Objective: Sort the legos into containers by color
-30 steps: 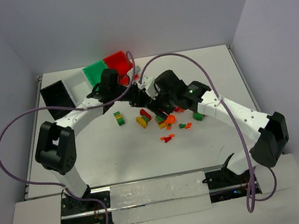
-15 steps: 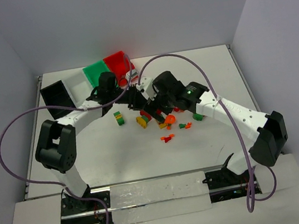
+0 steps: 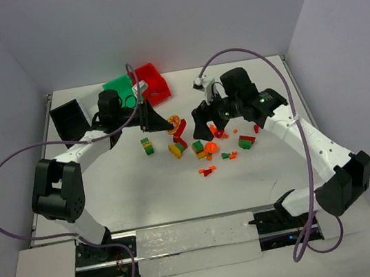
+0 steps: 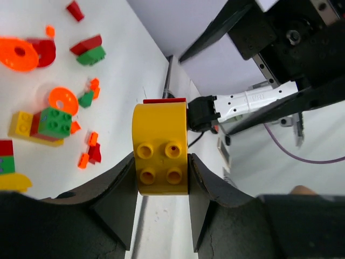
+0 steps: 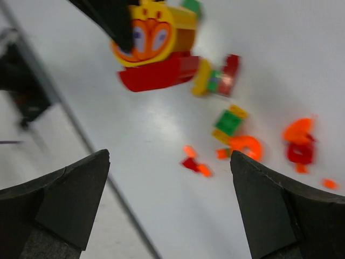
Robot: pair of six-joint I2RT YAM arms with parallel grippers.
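L jaws pinch yellow brick point(image 4: 160, 148); R view blurry.

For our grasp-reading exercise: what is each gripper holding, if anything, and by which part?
The left gripper pinches the yellow brick by its two opposite sides; the right gripper holds nothing.

left arm point(image 3: 91, 140) half hides the green bin point(image 3: 119, 85) — the right wrist view's legos point(image 5: 229, 123) are blurred

White table point(image 3: 144, 193) carries scattered legos point(image 3: 199, 147) and bins point(image 3: 152, 84).
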